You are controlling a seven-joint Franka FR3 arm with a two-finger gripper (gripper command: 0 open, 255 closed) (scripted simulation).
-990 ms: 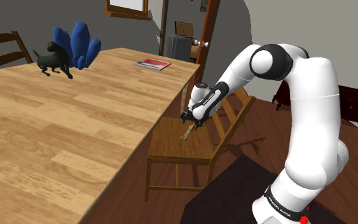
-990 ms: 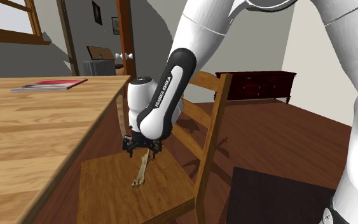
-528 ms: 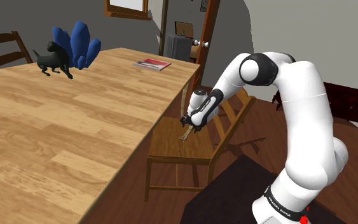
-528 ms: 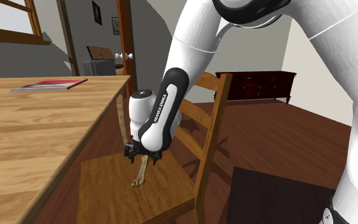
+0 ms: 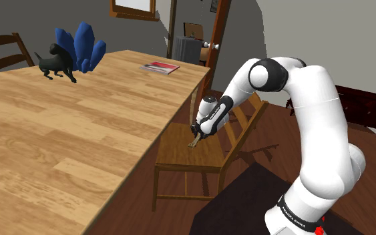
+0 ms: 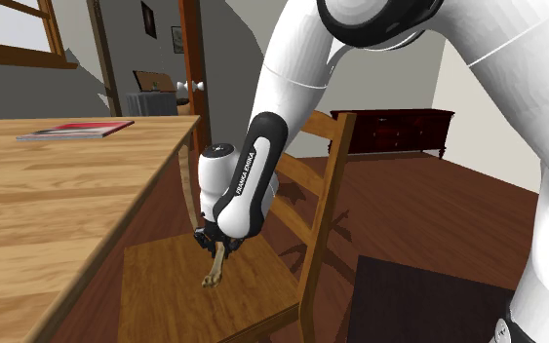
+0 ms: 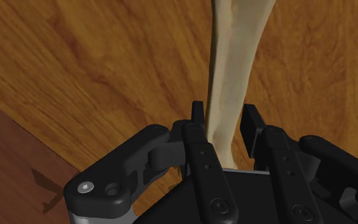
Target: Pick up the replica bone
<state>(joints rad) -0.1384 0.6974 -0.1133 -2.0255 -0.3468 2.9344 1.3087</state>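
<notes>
The replica bone [image 7: 234, 70] is pale tan, long and slim, with a smooth shaft that widens to a knobby end. It lies flat on the wooden chair [image 6: 160, 283] seat, at about 3 o'clock from the wooden surface [image 5: 79, 133] in the shoulder view. The black pincer [image 7: 225, 118] straddles the shaft with its fingers apart, not clamped. In the second exterior view the bone runs toward 7 o'clock from it.

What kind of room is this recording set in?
Most likely a dining room in a house: a long wooden table, a wooden chair pulled up to it, and a dark dresser against the far wall.
</notes>
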